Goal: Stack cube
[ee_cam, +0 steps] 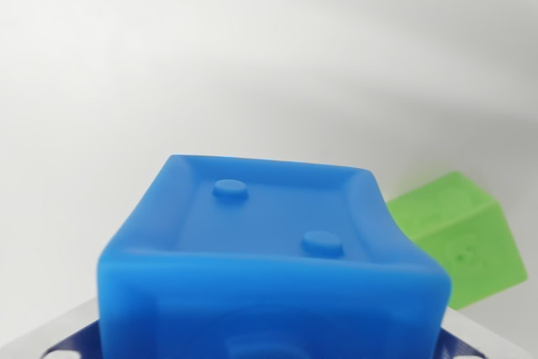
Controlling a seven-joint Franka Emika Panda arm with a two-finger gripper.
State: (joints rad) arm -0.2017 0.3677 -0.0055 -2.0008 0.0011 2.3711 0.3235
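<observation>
A plain white surface (168,56) carries the green cube (471,237), apparently resting directly on it.

Item 1: white surface (168,56). Plain, matte, with no markings, seams or edges visible. It extends ahead of the pincer and to both sides of it, filling the upper half of the wrist view and running down the wrist view's left margin. Tone is uneven: brightest far ahead of the pincer, at the top left, with a soft grey shading crossing from the upper right towards the middle. Whether this is all tabletop, or tabletop meeting a wall, cannot be told.
</observation>
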